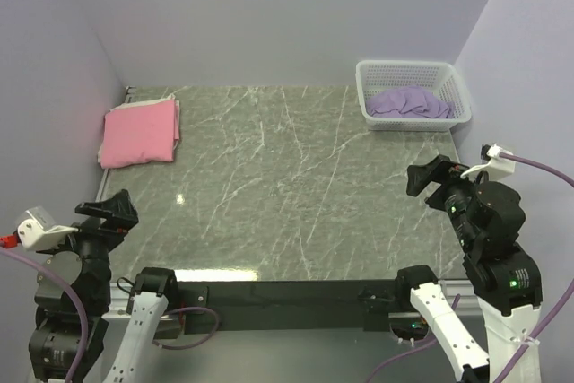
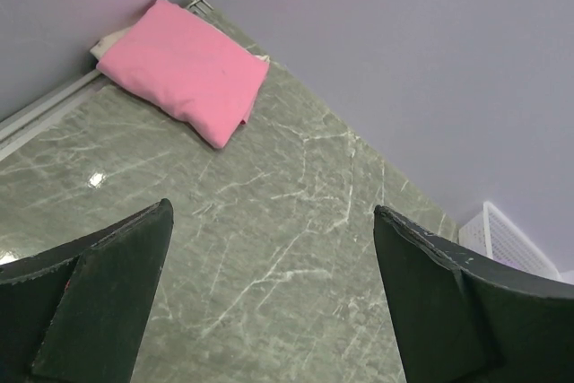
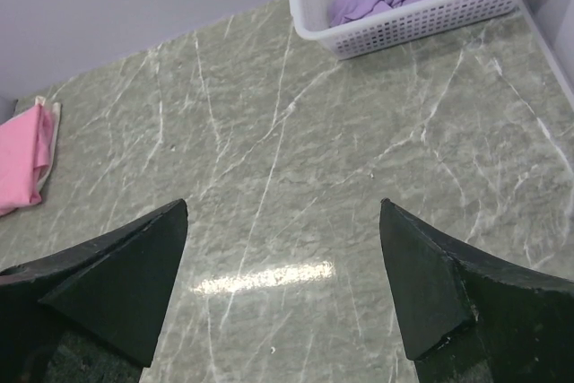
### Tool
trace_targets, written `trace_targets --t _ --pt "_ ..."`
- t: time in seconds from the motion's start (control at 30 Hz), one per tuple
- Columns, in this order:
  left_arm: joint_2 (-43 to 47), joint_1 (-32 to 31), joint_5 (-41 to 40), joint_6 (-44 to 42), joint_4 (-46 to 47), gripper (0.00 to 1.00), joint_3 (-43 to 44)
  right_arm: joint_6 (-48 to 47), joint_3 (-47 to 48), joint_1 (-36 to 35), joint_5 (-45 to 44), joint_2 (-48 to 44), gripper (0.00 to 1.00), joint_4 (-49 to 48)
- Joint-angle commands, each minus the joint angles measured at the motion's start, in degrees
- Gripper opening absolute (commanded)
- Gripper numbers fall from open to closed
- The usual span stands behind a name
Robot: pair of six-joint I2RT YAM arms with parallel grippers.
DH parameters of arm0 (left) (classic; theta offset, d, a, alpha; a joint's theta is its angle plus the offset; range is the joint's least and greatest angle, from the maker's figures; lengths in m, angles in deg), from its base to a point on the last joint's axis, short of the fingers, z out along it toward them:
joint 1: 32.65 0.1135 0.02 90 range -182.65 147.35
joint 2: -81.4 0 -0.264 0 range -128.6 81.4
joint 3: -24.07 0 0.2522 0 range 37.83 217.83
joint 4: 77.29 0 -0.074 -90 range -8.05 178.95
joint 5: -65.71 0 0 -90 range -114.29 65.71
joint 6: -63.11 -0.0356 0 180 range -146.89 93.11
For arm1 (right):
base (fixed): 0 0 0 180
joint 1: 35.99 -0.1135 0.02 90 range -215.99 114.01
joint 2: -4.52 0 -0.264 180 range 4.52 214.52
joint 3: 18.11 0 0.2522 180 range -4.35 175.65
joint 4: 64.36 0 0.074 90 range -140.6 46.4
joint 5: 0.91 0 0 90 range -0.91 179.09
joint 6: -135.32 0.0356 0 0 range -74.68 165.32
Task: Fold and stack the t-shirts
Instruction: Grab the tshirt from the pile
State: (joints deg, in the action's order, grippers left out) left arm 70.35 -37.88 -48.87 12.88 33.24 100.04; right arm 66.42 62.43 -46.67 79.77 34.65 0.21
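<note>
**Both grippers wide open, folded shirts stacked, one in the basket**

From above: the left gripper (image 1: 109, 211) hangs by the near left corner of the table (image 1: 287, 186), jaws spread, nothing in them. The right gripper (image 1: 432, 175) sits over the table near its right edge, jaws spread too, and empty. The pink t-shirt (image 1: 139, 132) is folded into a neat rectangle, flat at the far left edge, with a pale shirt under it showing along its right side. The purple t-shirt (image 1: 411, 102) is crumpled in a heap inside the white basket (image 1: 372, 73), which stands in the far right corner. The pink and purple shirts are well apart, with the marbled tabletop between them.

Left wrist camera: the left fingers (image 2: 108, 298) frame the bottom of the shot, dark and wide apart, bare tabletop between them. The pink t-shirt lies ahead and to the left, close to the wall (image 2: 404, 60), well clear of the fingers. A corner of the basket peeks in at the right edge.

Right wrist camera: the right fingers (image 3: 117, 275) are spread just as wide, holding nothing. The basket is up at the top right, with the purple t-shirt bunched inside. A sliver of the pink t-shirt and the pale one under it shows at far left.
</note>
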Motion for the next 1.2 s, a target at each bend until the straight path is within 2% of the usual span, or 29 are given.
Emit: trace_targets --t 0.0,0.27,0.47,0.5,0.6,0.73,0.97,1.17 --pt "0.9 -0.1 -1.3 -1.7 4.6 0.99 -1.0 -1.0 -1.5 -0.7 -0.7 1.2 0.93 -4.2" --pt "0.2 -0.1 4.2 0.0 13.6 0.99 -10.3 0.8 -3.2 -0.7 1.4 8.0 0.95 -11.2" --pt "-2.8 -0.1 7.0 -0.8 23.6 0.99 -19.1 0.7 1.8 -0.4 -1.7 21.9 0.96 -17.1" --pt "-3.4 -0.1 7.8 -1.0 24.5 1.00 -20.8 0.5 2.8 -0.4 -2.3 26.5 0.96 -17.5" --pt "-7.0 -0.2 9.0 -2.7 27.6 1.00 -23.8 -0.4 8.3 1.3 -3.6 37.1 0.96 -17.4" --pt "-9.7 -0.2 10.4 -4.6 29.7 0.99 -26.7 -0.4 17.7 4.9 -1.4 49.3 0.89 -18.2" --pt "-10.4 -0.4 10.7 -9.7 34.7 0.99 -30.2 -3.4 29.5 10.1 0.6 67.9 0.84 -19.7" --pt "-11.1 -0.9 13.9 -9.4 36.3 0.99 -31.7 -4.7 42.4 12.6 0.0 83.5 0.82 -20.0"
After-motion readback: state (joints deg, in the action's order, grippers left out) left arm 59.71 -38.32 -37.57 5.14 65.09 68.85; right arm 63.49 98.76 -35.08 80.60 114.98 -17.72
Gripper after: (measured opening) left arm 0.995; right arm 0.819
